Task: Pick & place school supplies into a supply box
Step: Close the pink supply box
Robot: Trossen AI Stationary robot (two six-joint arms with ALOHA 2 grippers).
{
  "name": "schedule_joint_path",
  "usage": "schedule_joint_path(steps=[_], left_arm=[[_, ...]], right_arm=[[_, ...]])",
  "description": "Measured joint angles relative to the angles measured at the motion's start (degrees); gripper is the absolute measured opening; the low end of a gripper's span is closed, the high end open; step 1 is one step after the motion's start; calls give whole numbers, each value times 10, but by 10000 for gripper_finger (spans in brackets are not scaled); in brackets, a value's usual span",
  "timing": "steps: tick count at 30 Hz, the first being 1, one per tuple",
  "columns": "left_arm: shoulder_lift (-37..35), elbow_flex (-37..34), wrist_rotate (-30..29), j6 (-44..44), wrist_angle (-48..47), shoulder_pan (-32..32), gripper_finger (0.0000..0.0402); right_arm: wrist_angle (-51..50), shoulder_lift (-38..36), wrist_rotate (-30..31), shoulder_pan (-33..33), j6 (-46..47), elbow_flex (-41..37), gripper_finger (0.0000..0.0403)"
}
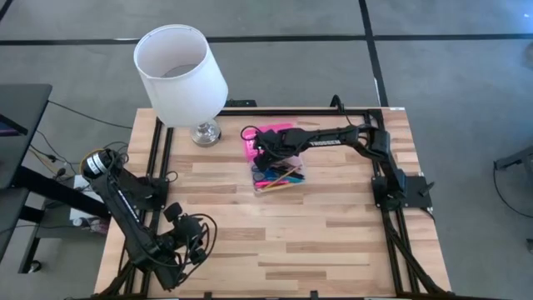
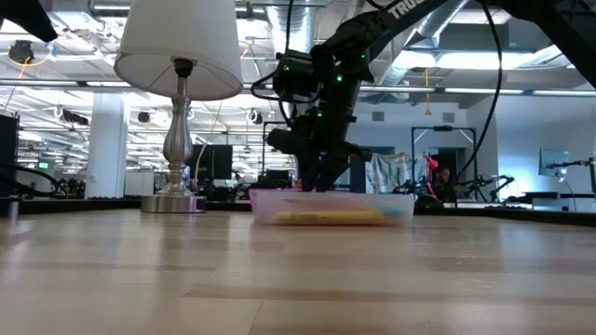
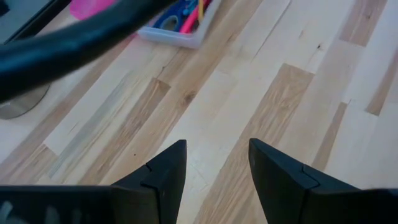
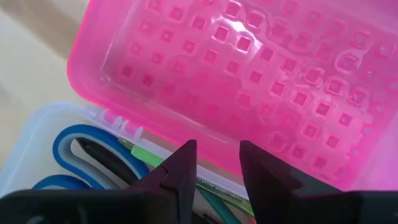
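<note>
Planks of pale wood are forming the surface (image 1: 333, 242), seen from above. Nearest, at the near left corner, the left claw (image 1: 193, 239) is waiting, its fingers (image 3: 166, 174) standing apart over bare wood and gripping nothing. Farther in, at mid-surface, the supply box (image 1: 279, 171) is lying open: its clear base (image 2: 331, 207) is holding the school supplies (image 1: 281, 177), pens in pink, yellow, orange and blue lying roughly along the base's long axis, with blue-handled scissors (image 4: 81, 149) at one end. The pink lid (image 4: 249, 74), dimpled on its inner face, is hinging back toward the far edge. The right claw (image 1: 265, 150) is hovering at the hinge line, fingers (image 4: 180, 174) parted a little and holding nothing; whether they are touching the lid cannot be told. White letters on the right arm are reading partly as "TRO". Beyond, a white-shaded lamp (image 1: 181, 75) is standing on a silver base near the far left edge.
</note>
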Motion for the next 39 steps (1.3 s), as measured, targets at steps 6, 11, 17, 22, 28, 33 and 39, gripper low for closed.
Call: schedule_joint_path(steps=[6,11,17,22,28,33,39], left_arm=[[0,0,-3,1,-1,0,168],[0,0,-10,2,-10,0,168],[0,0,-11,23,-29,16,168],[0,0,-9,98,-31,34,168],[0,0,-10,104,-31,57,168],[0,0,-12,136,-32,73,168],[0,0,-22,143,-63,96,168]], right_arm=[[0,0,-4,28,-23,0,118],[-3,0,-8,64,-61,0,118],[-12,-1,-21,113,-90,0,118],[-12,-1,-37,151,-113,0,118],[-12,-1,-53,195,-126,0,118],[-11,-1,-56,229,-148,0,118],[-2,-1,-62,263,-193,0,118]])
